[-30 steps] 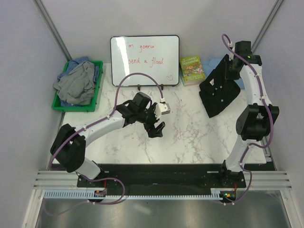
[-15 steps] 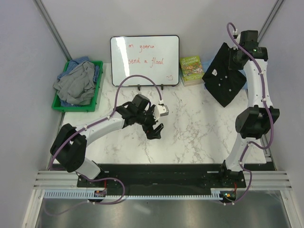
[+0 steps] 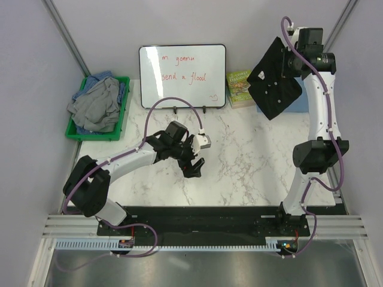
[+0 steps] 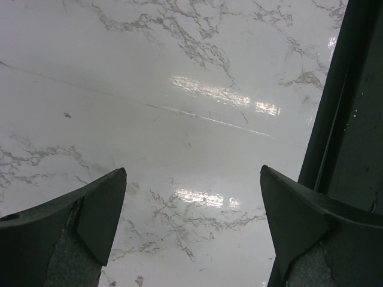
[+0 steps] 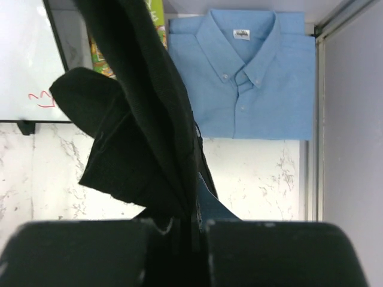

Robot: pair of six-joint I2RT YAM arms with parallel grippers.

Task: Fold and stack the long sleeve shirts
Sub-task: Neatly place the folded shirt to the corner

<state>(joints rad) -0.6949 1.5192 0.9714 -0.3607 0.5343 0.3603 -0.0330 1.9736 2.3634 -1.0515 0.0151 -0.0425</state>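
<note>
Starting left, your green bin (image 3: 124, 110) holds grey and blue shirts (image 3: 96, 104). Left arm (image 3: 128, 156) reaches low over the surface (image 3: 239, 173), jaws apart. Right arm (image 3: 320, 107) stands raised, jaws clamped on the black shirt (image 3: 272, 84) above the folded light blue shirt (image 5: 251, 78).

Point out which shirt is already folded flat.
The light blue collared shirt, lying squared at the far right. The black shirt hangs from the right fingers; the grey one is crumpled in the green bin.
</note>
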